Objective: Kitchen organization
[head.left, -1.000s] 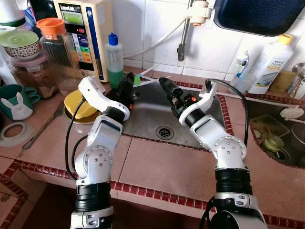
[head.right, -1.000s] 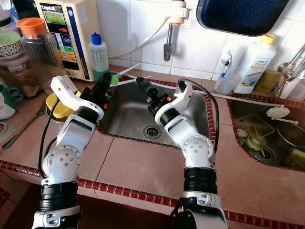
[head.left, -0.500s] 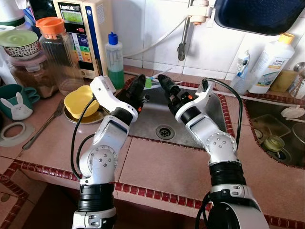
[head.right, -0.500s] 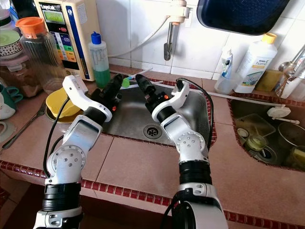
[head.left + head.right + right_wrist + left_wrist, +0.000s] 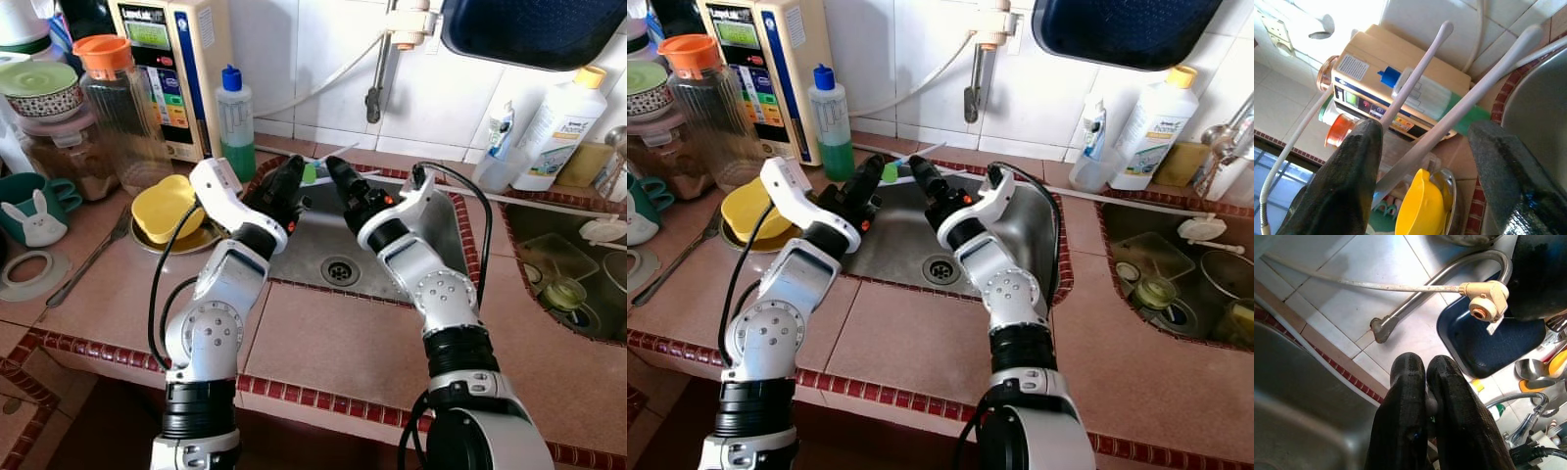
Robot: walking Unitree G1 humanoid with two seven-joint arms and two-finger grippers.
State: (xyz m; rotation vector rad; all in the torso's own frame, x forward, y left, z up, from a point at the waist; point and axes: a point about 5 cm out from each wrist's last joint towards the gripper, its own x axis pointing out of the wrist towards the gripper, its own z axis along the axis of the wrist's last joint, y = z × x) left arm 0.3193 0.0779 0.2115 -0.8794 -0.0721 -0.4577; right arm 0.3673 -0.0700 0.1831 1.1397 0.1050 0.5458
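The steel sink (image 5: 323,245) is sunk in the tiled bench (image 5: 333,343). Over its back edge the left gripper (image 5: 292,174) is clenched on a green-ended white utensil (image 5: 323,164), presenting it handle-outward, likely for a handover. The right gripper (image 5: 338,176), fingers spread, brackets those white handles

The sink (image 5: 323,250) is brushed, dull metal. The counter (image 5: 323,343) is matt terracotta tile; the wall (image 5: 294,59) is glossy white tile. The bottle (image 5: 235,122) is translucent plastic. The arms are smooth silver metal, with fingers (image 5: 1410,421) of matt, grainy black plastic.
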